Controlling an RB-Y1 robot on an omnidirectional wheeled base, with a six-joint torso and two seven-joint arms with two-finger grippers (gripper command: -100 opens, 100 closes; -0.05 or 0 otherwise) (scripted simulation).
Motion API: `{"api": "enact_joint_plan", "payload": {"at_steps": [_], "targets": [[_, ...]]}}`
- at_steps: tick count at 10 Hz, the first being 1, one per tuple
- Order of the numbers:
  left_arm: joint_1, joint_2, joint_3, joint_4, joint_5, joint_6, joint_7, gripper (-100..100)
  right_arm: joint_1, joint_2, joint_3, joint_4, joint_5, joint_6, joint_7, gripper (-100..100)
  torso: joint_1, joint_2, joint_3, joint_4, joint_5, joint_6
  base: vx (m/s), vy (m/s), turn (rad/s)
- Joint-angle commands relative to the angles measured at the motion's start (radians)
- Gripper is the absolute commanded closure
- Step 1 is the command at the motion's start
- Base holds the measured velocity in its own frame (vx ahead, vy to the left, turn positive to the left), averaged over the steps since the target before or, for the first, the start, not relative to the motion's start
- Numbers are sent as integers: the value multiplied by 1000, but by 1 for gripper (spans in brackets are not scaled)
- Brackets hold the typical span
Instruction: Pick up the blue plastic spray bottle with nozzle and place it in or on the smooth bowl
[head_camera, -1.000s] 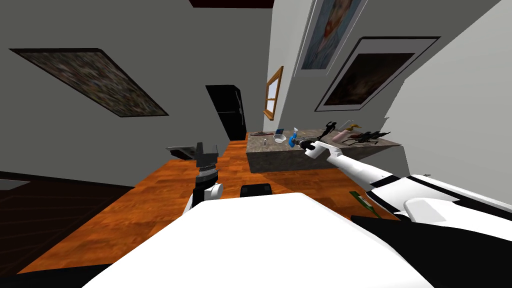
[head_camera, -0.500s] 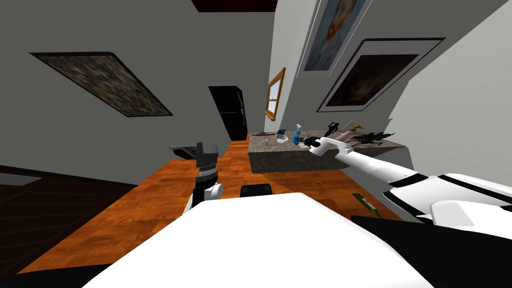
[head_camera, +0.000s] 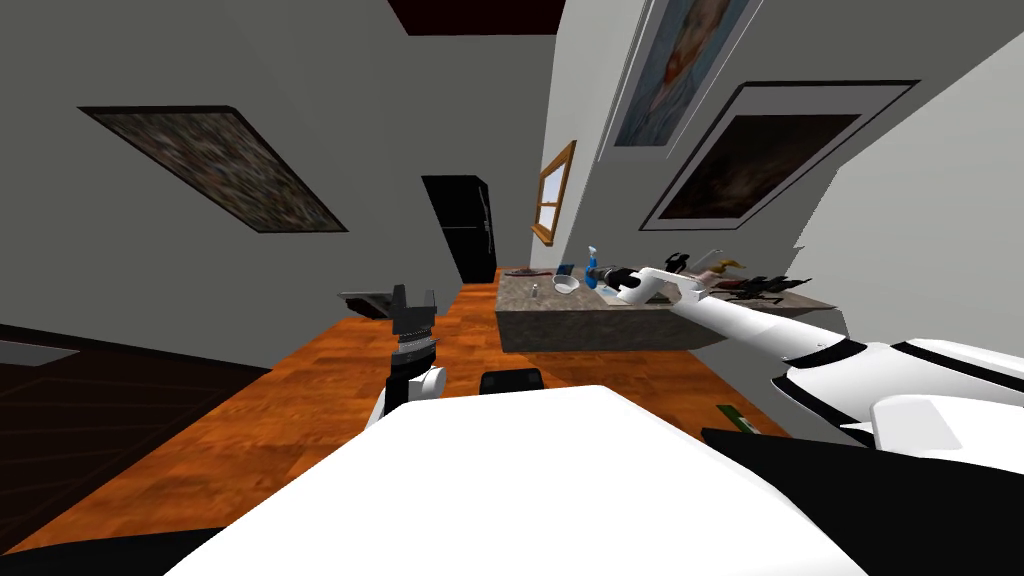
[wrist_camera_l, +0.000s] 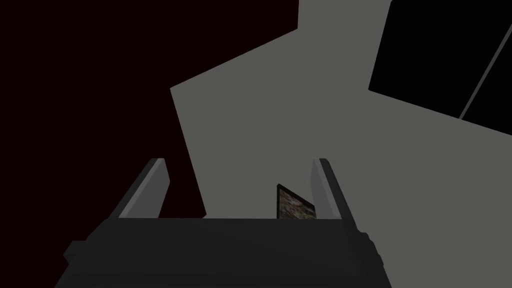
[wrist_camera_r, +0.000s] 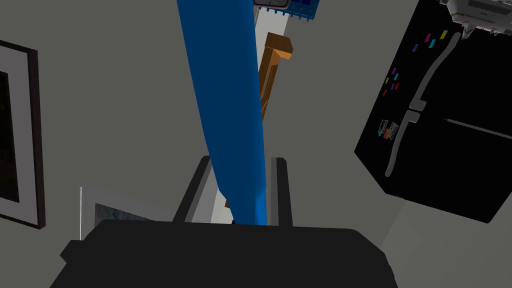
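Gripping the blue spray bottle (wrist_camera_r: 225, 100), the right gripper (wrist_camera_r: 240, 160) presses its sides.

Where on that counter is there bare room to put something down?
The counter looks bare along its near edge, in front of the bowl. Its right end is crowded with black clutter; the right pincer holds the blue bottle near the bowl.

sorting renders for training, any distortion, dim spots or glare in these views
head view: wide lens splays the walls to the corners, uprights lean inward; left wrist view: dim around the open left pincer; right wrist view: flat even light, no glare on the blue spray bottle in the right pincer
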Motion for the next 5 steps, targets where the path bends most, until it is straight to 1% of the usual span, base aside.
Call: {"api": "enact_joint_plan", "payload": {"at_steps": [1, 3, 5], "targets": [[0, 0, 0, 0, 0, 0, 0, 0, -12, 3, 9, -15, -31, 15, -6, 100, 0, 0, 0, 0, 0, 0, 108, -66, 34], [0, 0, 0, 0, 0, 0, 0, 0, -30, 7, 21, -33, -72, 33, -13, 100, 1, 0, 0, 0, -1, -1, 122, -50, 36], [0, 0, 0, 0, 0, 0, 0, 0, -47, 12, 33, -49, -113, 49, -20, 100, -2, 0, 0, 0, -2, -1, 116, -99, 37]]}}
